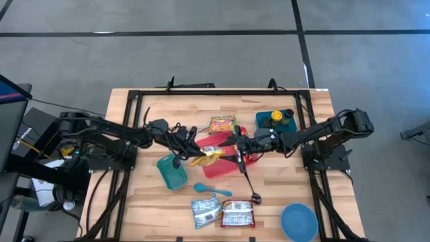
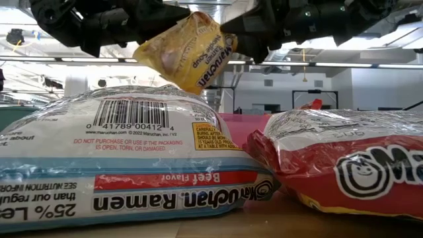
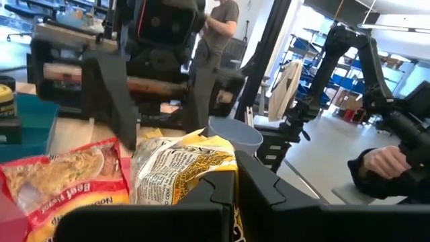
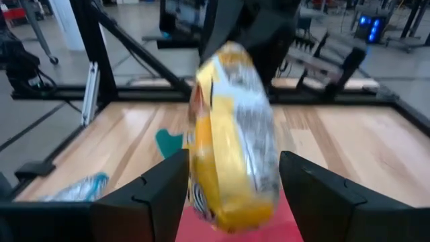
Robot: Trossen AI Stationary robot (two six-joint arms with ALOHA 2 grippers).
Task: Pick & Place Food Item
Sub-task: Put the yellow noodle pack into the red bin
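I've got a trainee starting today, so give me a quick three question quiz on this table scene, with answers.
1. True or false: the left claw is shut on the yellow packet.
2. How do the right claw's fingers stand: A shut on the packet, B open on either side of it, C away from it?
3. What colour is the bowl at the table's corner?

Key: 1 true. 2 B. 3 blue.
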